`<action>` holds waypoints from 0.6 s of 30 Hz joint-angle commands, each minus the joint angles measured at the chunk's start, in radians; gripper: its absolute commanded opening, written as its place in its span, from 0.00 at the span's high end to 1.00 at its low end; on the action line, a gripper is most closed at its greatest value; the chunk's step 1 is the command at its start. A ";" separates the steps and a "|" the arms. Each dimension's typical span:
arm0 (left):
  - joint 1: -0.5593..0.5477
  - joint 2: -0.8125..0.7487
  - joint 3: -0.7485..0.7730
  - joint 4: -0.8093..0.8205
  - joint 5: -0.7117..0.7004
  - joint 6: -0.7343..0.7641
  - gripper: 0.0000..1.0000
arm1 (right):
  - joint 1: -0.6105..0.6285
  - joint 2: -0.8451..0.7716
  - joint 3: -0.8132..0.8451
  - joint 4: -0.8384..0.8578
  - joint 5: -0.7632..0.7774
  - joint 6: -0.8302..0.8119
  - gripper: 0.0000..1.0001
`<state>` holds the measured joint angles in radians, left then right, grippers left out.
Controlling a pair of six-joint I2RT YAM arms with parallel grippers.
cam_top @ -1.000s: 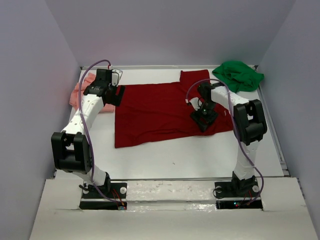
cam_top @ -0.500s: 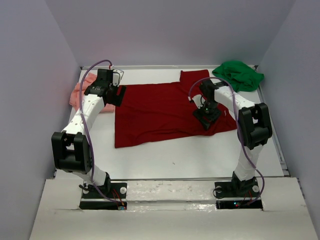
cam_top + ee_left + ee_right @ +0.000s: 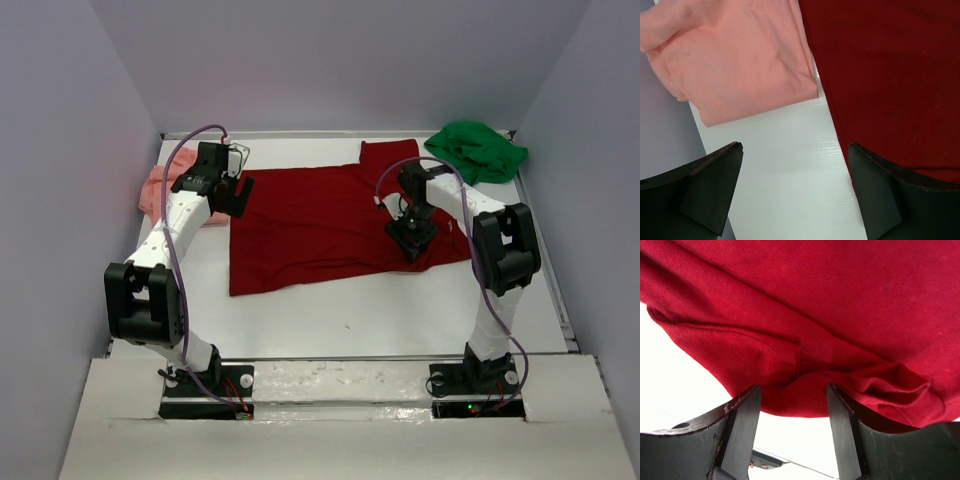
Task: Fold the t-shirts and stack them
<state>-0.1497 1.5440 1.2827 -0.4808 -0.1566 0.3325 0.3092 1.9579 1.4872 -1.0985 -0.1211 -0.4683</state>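
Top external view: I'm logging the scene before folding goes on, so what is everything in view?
Dark red cloth t-shirt: one, dark red, spread flat mid-table.
Salmon pink cloth t-shirt: one, pink, far left edge.
Bright green cloth t-shirt: one, green, crumpled in far right corner.
White table: one, white, under everything.
Left gripper: one, black, open at the red shirt's left edge.
Right gripper: one, black, jaws apart astride the red shirt's right hem.

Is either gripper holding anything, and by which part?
Nothing is held. Left gripper is open; right gripper has open jaws astride the dark red shirt at its bunched edge.
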 commanded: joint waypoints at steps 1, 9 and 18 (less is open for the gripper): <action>-0.008 -0.021 0.000 0.008 -0.009 0.014 0.01 | 0.005 0.021 0.004 0.015 -0.040 -0.009 0.40; -0.024 -0.004 0.007 0.005 -0.018 0.014 0.01 | 0.005 0.045 0.015 0.052 -0.089 -0.009 0.45; -0.028 -0.005 0.003 0.007 -0.021 0.017 0.01 | 0.005 0.062 0.018 0.057 -0.084 -0.007 0.74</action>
<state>-0.1730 1.5440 1.2827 -0.4789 -0.1654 0.3359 0.3092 2.0186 1.4872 -1.0607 -0.1913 -0.4698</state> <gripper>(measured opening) 0.989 0.321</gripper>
